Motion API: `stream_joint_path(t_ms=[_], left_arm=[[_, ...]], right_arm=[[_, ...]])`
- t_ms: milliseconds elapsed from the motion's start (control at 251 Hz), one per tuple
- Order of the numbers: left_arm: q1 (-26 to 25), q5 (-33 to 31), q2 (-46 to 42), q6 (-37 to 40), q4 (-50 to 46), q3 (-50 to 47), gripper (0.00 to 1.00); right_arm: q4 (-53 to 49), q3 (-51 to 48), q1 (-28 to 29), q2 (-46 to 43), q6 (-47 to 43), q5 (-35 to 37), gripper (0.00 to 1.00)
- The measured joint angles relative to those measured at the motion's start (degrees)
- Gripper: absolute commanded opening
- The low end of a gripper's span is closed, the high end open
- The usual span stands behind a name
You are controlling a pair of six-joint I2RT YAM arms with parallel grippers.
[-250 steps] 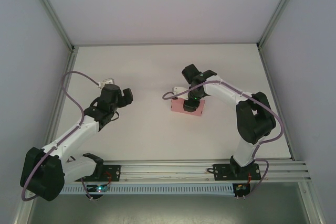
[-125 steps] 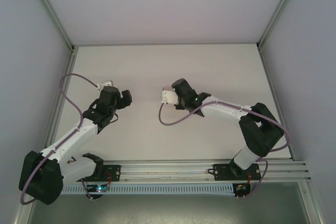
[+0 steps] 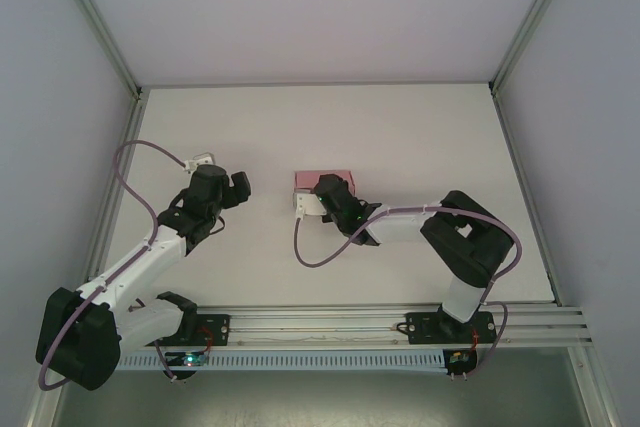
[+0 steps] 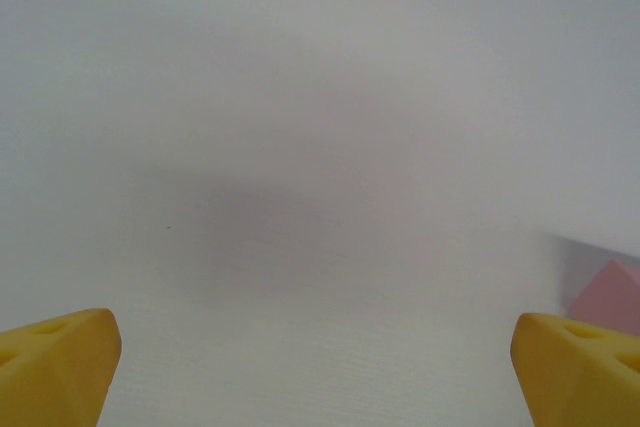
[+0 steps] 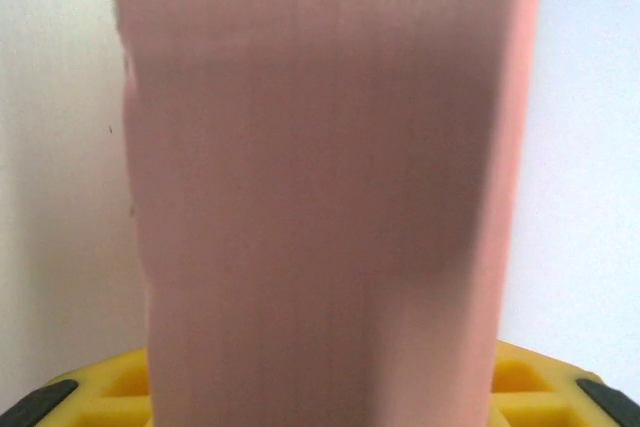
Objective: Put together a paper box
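The pink paper box (image 3: 322, 178) is a small flat rectangular box near the table's middle, sticking out beyond my right gripper (image 3: 324, 193). Seen from the right wrist, the paper box (image 5: 320, 177) runs up the middle of the picture from between the yellow fingers (image 5: 525, 379), and that gripper is shut on it. My left gripper (image 3: 240, 187) hovers to the left of the box, apart from it. In the left wrist view its yellow fingertips (image 4: 55, 362) stand wide apart, open with nothing between them, and a pink corner of the box (image 4: 610, 294) shows at the right edge.
The white table (image 3: 420, 127) is walled by white panels with aluminium posts (image 3: 100, 22) at the back corners. A metal rail (image 3: 330, 322) runs along the near edge. Purple cables (image 3: 305, 247) loop off both arms.
My right arm has swung left and stretched out low, carrying the pink box from the table's centre-right toward the left gripper. The left arm has barely moved.
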Motion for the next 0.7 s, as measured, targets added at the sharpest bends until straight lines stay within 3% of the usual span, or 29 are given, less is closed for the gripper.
stream_joint_path(t_ms=[295,411,479,702], left_arm=[[0.0,-0.5,-0.3,-0.2,0.0,-0.4,1.0],[0.0,-0.5,-0.3,-0.2,0.0,-0.4,1.0],[0.0,-0.5,-0.4,-0.2,0.0,-0.4,1.0],[0.0,-0.5,-1.0,-0.2,0.0,-0.7,1.0]], right_arm=[[-6.7,0.0,0.8,0.0,4.6,-0.2,0.68],[-9.5,0.0,1.0,-0.1,5.7,-0.5,0.84],[-10.7,0.5,1.4,-1.0,6.4,-0.8,0.98],[-16.2,0.4,2.6,-5.7,9.0,-3.8,0.98]])
